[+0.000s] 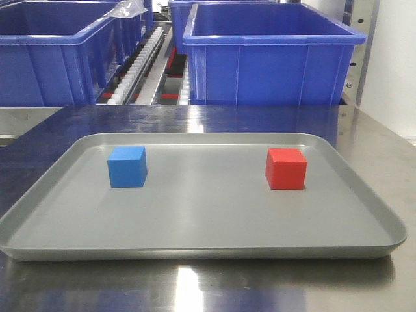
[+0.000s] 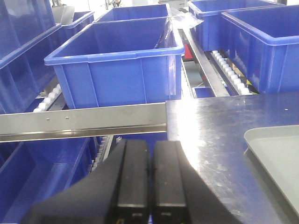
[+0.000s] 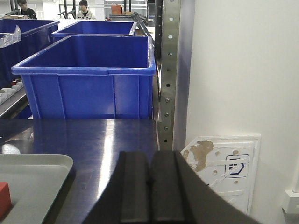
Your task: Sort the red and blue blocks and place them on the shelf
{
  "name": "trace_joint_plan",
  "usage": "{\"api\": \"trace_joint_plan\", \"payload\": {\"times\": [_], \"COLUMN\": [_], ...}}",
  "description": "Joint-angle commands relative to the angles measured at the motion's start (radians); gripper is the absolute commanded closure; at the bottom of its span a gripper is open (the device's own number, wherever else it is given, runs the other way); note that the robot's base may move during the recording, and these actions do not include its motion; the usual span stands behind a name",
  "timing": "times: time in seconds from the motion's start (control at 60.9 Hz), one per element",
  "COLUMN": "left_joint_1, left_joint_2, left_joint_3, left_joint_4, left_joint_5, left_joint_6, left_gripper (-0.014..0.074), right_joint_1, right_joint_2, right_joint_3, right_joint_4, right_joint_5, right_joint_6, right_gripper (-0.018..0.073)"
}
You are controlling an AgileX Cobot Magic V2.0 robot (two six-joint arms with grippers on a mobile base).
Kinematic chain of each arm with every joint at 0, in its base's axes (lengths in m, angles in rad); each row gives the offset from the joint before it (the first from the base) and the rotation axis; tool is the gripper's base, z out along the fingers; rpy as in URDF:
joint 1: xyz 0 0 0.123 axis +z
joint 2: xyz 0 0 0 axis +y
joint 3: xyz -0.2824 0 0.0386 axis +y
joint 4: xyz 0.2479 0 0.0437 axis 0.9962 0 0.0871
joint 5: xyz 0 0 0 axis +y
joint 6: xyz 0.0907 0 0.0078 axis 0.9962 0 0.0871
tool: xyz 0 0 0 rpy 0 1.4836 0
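Starting w/ the front view: blue block (image 1: 127, 166) and red block (image 1: 286, 168) are seen well apart on the grey tray (image 1: 195, 250), neither held.

Left wrist: left gripper (image 2: 150, 177) is pressed together, nothing pinched, near the shelf rail (image 2: 93, 120).

Right wrist: right gripper (image 3: 149, 191) is likewise pressed together (red block's edge shows bottom-left).

Risk: a cube could be knocked or slid across the tray if the jaws aren't spread before descent.

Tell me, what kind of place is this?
Probably a warehouse or factory sorting station: big blue plastic bins sit on white roller tracks behind a shiny stainless-steel worktable.
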Motion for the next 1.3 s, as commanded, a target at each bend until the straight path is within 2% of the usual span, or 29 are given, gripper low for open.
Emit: {"api": "trace_joint_plan", "payload": {"times": [0.0,0.804,1.1,1.28], "left_joint_1": [0.001,0.001,0.001,0.001], "left_joint_2": [-0.015,-0.015,-0.015,-0.015], "left_joint_3": [0.023,0.023,0.023,0.023], "left_joint_4": [-0.009,-0.009,-0.009,-0.009], "left_joint_5": [-0.085,-0.085,-0.085,-0.085], "left_joint_6": [-0.004,-0.004,-0.004,-0.004], "left_gripper": [0.0470,0.0470,0.0470,0.0470], "right_joint_1": [0.001,0.001,0.001,0.001], "right_joint_2": [-0.019,-0.019,-0.017,0.070], "right_joint_3": [-0.024,-0.045,-0.148,-0.273], "right_joint_4": [-0.005,-0.005,-0.007,-0.006], "right_joint_5": [-0.091,-0.087,0.042,0.296], "right_joint_6": [-0.002,-0.002,-0.003,-0.003], "right_gripper": [0.0508,0.0508,0.0508,0.0508]}}
